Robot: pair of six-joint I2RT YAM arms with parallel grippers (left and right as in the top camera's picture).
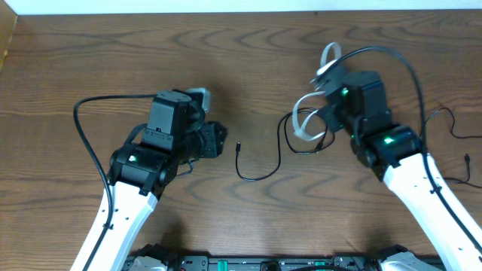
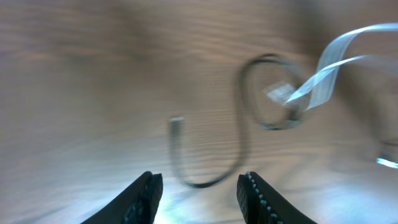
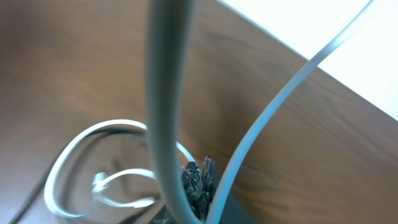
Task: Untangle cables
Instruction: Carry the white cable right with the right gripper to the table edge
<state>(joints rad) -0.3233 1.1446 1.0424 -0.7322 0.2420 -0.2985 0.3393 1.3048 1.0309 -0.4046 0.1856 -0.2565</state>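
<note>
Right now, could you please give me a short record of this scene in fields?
surface: wooden table
left gripper: open, empty, well above the table, facing the black cable
right gripper: shut on the white cable
white cable: flat, looped, wholly lifted off the table
black cable: thin, lying on the table between the arms, with one plug end free
tangle: black cable curls up beside the white loops near the right gripper; already separated
</note>
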